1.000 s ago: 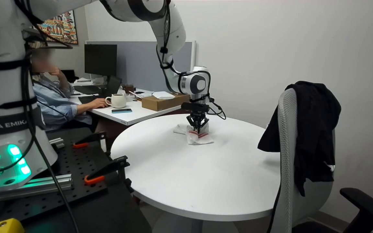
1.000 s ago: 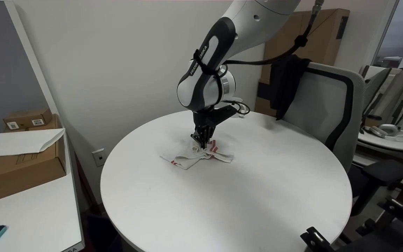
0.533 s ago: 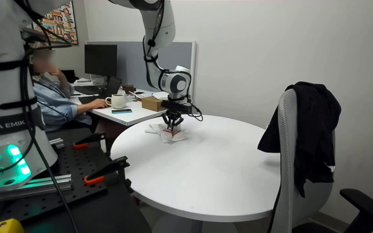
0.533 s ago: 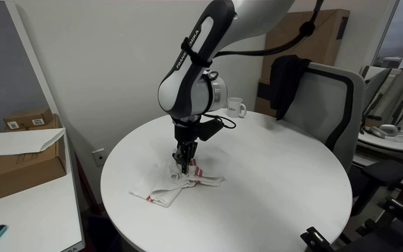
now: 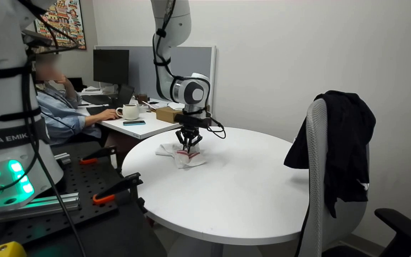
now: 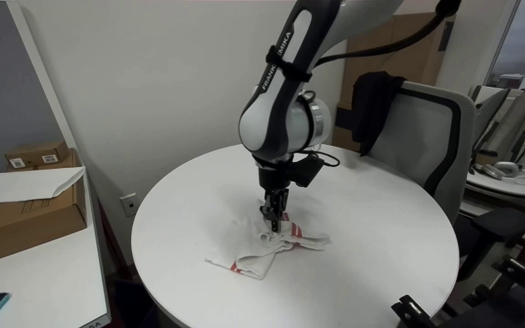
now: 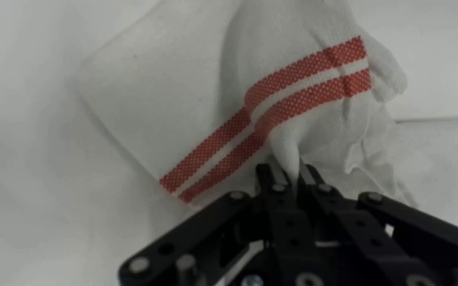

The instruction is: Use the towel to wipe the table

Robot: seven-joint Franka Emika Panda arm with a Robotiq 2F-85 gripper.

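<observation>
At the end of a jointed white-and-black robot arm [image 6: 285, 109], a black two-fingered tool [image 7: 290, 174] points down, drawn narrow and holding a pinched fold of a white cloth towel [image 6: 262, 248] with red stripes. The towel lies rumpled on a round white desk [image 6: 362, 264], its loose edges spread around the tool. Beside it stands a grey mesh-backed chair [image 6: 422, 118] with a black garment [image 6: 376, 105] draped over it. I also see a person [image 5: 59, 112] in light blue, seated at a straight-edged white desk [image 5: 151, 125] where a rounded white mug [image 5: 130, 112] stands.
</observation>
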